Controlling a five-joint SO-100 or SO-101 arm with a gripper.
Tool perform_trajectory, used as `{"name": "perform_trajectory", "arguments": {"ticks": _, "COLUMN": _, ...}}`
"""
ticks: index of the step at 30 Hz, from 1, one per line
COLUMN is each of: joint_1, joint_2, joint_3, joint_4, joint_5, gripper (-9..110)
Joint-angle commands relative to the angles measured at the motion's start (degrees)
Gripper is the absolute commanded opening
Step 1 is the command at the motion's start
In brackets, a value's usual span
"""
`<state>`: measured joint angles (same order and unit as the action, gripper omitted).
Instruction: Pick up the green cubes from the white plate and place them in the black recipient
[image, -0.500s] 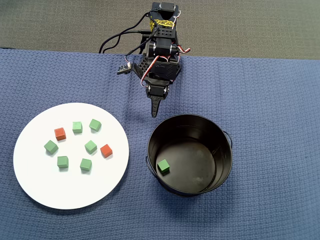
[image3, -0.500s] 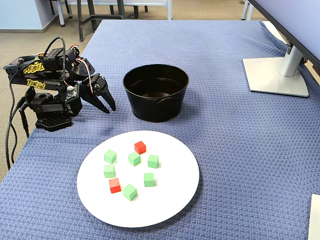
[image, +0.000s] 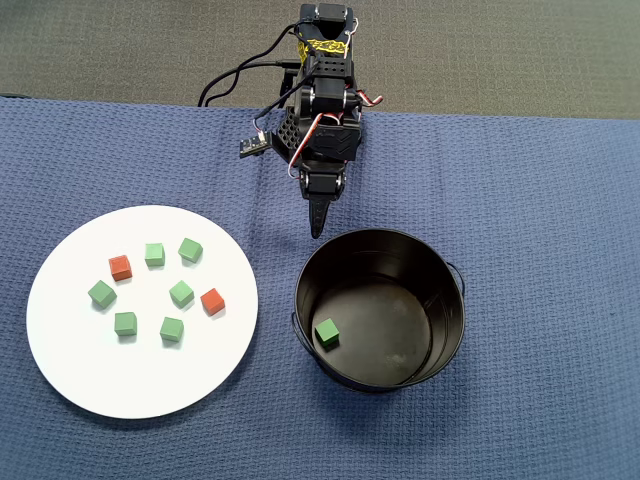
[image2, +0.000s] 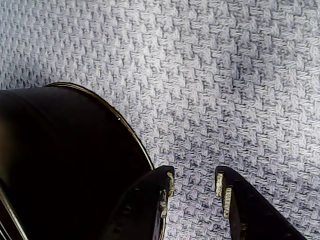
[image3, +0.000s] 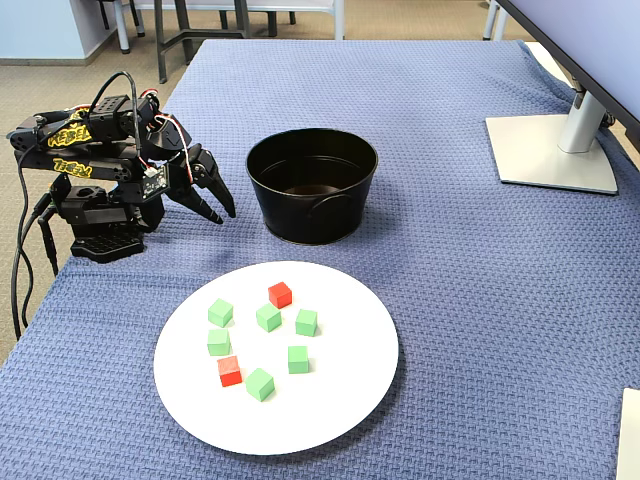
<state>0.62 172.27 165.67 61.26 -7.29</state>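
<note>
The arm (image: 322, 120) sits rotated slightly toward the black bucket (image: 380, 308) compared with half a second ago. In the overhead view, the gripper (image: 317, 228) now points almost straight down the picture, with its tip further right and lower, just beside the bucket rim. In the fixed view, the gripper (image3: 222, 213) is a little closer to the bucket wall (image3: 312, 215), and the wrist cables sit higher above the arm.

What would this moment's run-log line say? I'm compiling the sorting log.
gripper: empty, slightly open, beside black bucket | green cubes: one in bucket, six on white plate | red cubes: two on plate
</note>
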Motion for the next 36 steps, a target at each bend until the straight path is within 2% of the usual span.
{"name": "perform_trajectory", "arguments": {"ticks": 1, "joint_1": 0.2, "joint_2": -0.2, "joint_3": -3.7, "joint_4": -2.4, "joint_5": -0.1, "gripper": 0}}
{"name": "perform_trajectory", "arguments": {"ticks": 6, "joint_1": 1.6, "joint_2": -0.2, "joint_3": -5.5, "joint_4": -0.8, "joint_5": 2.4, "gripper": 0}}
{"name": "perform_trajectory", "arguments": {"ticks": 14, "joint_1": 1.4, "joint_2": 0.0, "joint_3": -9.1, "joint_4": 0.1, "joint_5": -0.7, "gripper": 0}}
{"name": "perform_trajectory", "arguments": {"ticks": 19, "joint_1": 4.4, "joint_2": -0.5, "joint_3": -14.8, "joint_4": -2.6, "joint_5": -11.2, "gripper": 0}}
{"name": "perform_trajectory", "arguments": {"ticks": 22, "joint_1": 5.5, "joint_2": -1.6, "joint_3": -19.0, "joint_4": 2.4, "joint_5": -15.9, "gripper": 1}}
{"name": "perform_trajectory", "arguments": {"ticks": 26, "joint_1": 6.2, "joint_2": -2.5, "joint_3": -27.5, "joint_4": 11.9, "joint_5": -28.0, "gripper": 2}}
{"name": "perform_trajectory", "arguments": {"ticks": 33, "joint_1": 13.9, "joint_2": -7.6, "joint_3": -33.4, "joint_4": 14.6, "joint_5": -48.1, "gripper": 6}}
{"name": "perform_trajectory", "arguments": {"ticks": 36, "joint_1": 16.0, "joint_2": -10.5, "joint_3": -33.7, "joint_4": 14.9, "joint_5": -47.5, "gripper": 7}}
